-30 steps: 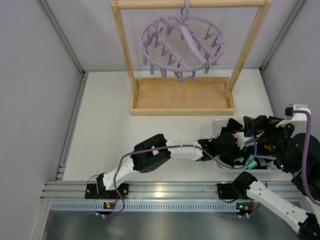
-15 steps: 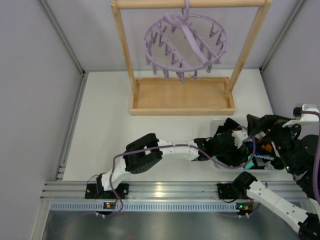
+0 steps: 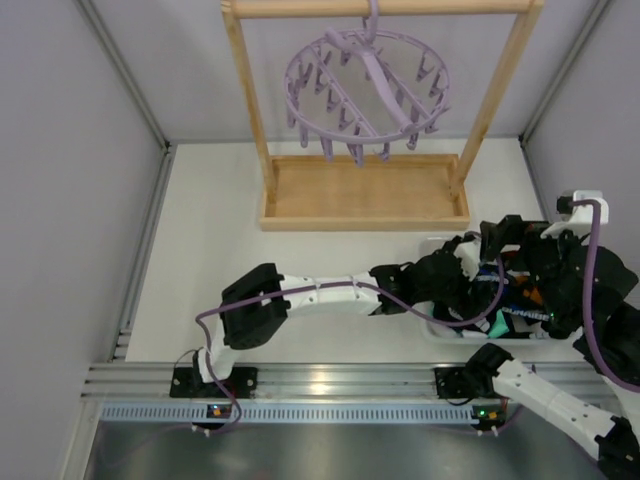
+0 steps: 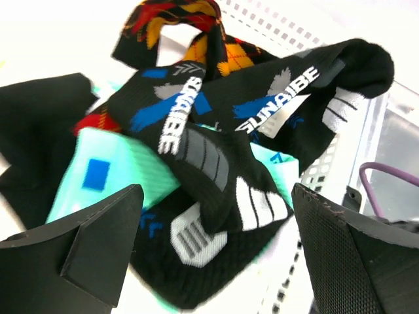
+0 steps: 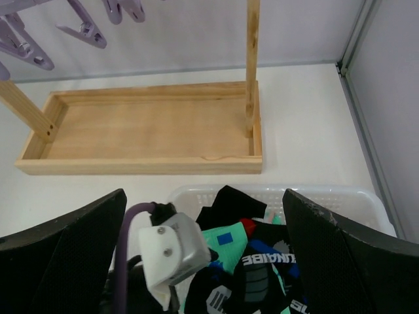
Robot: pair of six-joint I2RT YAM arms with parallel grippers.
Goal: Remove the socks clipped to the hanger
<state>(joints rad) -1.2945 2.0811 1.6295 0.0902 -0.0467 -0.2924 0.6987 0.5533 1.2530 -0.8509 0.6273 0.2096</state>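
The lavender hanger (image 3: 365,85) hangs from the wooden rack's top bar with every clip bare; some of its clips (image 5: 82,29) show in the right wrist view. The socks (image 4: 216,131) lie heaped in a white basket (image 5: 288,193): black ones with white lettering, a teal one and a red-yellow argyle one. My left gripper (image 4: 216,252) hovers open just over the heap, and its fingers (image 4: 88,252) touch nothing. My right gripper (image 5: 203,261) stands open higher up, over the same basket, and looks down on the socks (image 5: 262,261) and the left wrist's camera housing (image 5: 173,252).
The wooden rack's tray base (image 3: 365,190) lies just behind the basket (image 3: 437,243), with its right post (image 5: 252,65) standing close to it. Both arms crowd the near right corner. Grey walls close in the table on the left, right and back.
My left gripper has gone from shut to open over the basket, and its elbow has swung left. The right arm has shifted a little. The hanger sways slightly.
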